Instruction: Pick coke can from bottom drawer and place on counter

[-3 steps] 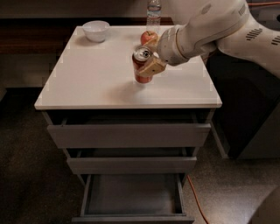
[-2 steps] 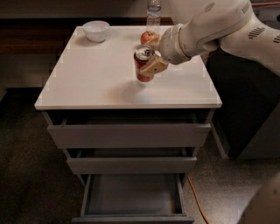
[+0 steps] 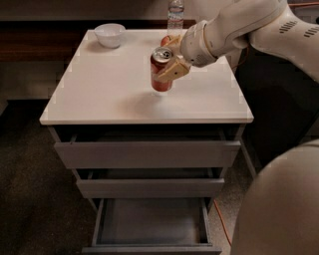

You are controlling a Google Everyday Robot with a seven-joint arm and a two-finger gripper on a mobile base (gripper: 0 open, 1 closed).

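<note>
Over the last second very little was changed: the coke can (image 3: 158,85) was kept upright in the gripper (image 3: 168,72), which was closed on its sides, and it was shifted only slightly above the middle of the counter (image 3: 109,89). A soft shadow was cast on the white top right under the can. Whether its base was already touching the surface or was held just above it could not be told. The bottom drawer (image 3: 152,224) was left pulled out, and nothing was seen on its dark floor, so the picking half of the task was judged to be done. Only the setting down and letting go were judged to be left. The spot below the can was bare, with the bowl (image 3: 110,35) well apart at the far left corner. The apple (image 3: 167,40) and the water bottle (image 3: 175,12) were found behind the gripper, the apple quite near it, so a straight lowering was thought safer than any move backward.
</note>
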